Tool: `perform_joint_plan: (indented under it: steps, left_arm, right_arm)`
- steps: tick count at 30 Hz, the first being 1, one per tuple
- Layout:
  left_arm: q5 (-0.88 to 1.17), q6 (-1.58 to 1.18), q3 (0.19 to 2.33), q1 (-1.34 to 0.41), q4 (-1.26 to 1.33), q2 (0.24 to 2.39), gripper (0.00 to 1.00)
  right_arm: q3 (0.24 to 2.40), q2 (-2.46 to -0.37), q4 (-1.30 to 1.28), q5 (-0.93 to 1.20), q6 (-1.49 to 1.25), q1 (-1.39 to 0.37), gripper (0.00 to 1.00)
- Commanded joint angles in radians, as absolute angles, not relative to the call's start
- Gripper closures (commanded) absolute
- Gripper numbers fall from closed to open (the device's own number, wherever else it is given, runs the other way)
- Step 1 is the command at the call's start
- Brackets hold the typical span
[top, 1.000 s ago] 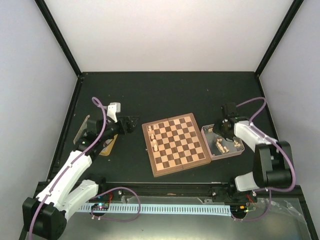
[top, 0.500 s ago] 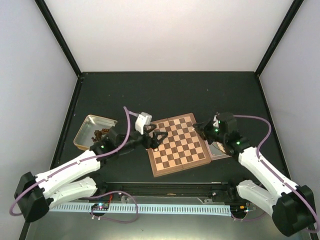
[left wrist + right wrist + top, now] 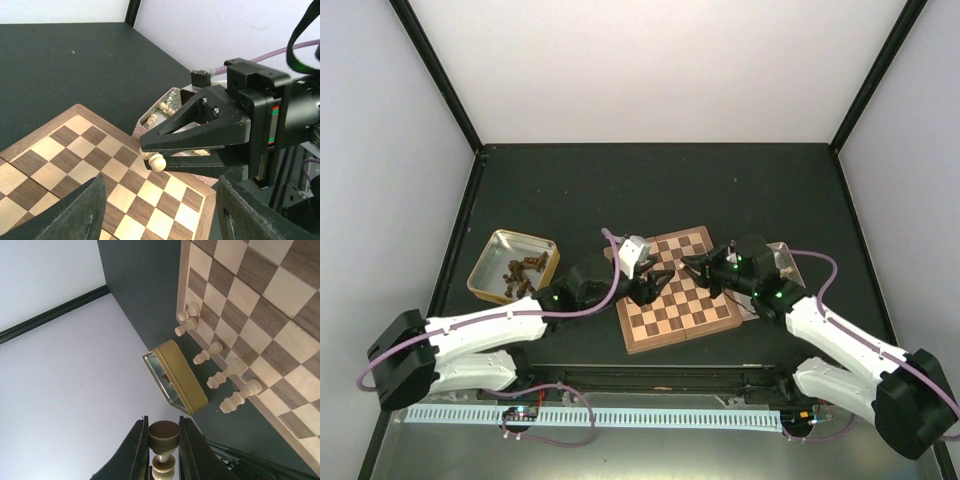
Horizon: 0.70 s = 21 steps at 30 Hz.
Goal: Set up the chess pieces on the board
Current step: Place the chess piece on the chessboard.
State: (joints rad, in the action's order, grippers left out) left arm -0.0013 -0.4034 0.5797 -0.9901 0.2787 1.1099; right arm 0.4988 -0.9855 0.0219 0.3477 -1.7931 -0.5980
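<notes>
1. The board (image 3: 692, 312) lies mid-counter, slightly skewed, with both my arms reaching in over it. From above, their wrists cover its left squares and the middle of its right edge.
2. One pale piece (image 3: 156, 161) hangs in the air over the board, and the right fingers (image 3: 200, 125) are clamped on it. From the left wrist camera only its knobbed end pokes out past the tips.
3. The right wrist camera meets that pale piece (image 3: 164, 432) base-first, so I cannot tell which chessman it is. The frame's bottom edge cuts off the rest.
4. A row of five pale chessmen (image 3: 227, 372) stands along one edge of the board (image 3: 240, 300). The overhead view hides them under my left wrist.
5. The left fingers (image 3: 75, 215) stand apart with nothing between them, low over the light and dark squares. The bottom of the frame crops them.
6. The clear tray (image 3: 150, 117) sits just off the board's right edge with spare pale men (image 3: 167, 106) inside. The right arm blocks most of it.
7. The gold tin (image 3: 490, 262) sits well to the left, holding dark chessmen (image 3: 520, 272) in a jumble too small to count.
8. Under it all is the dark counter (image 3: 650, 190).
</notes>
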Motion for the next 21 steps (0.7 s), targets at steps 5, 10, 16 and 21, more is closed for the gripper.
perform_joint_plan:
  steps: [5, 10, 16, 21]
  left_arm:
    - [-0.049, -0.441, 0.614, -1.000, 0.391, 1.227, 0.50]
    - [-0.071, -0.461, 0.631, -1.000, 0.381, 1.260, 0.58]
    - [-0.087, -0.468, 0.639, -1.000, 0.389, 1.275, 0.67]
    - [-0.113, -0.456, 0.635, -1.000, 0.391, 1.259, 0.70]
  right_arm:
    - [0.562, -1.086, 0.153, 0.424, -1.915, -0.640, 0.95]
    - [0.568, -1.119, 0.189, 0.453, -1.928, -0.641, 0.95]
    - [0.572, -1.137, 0.205, 0.469, -1.925, -0.642, 0.95]
    - [0.571, -1.138, 0.204, 0.471, -1.919, -0.641, 0.95]
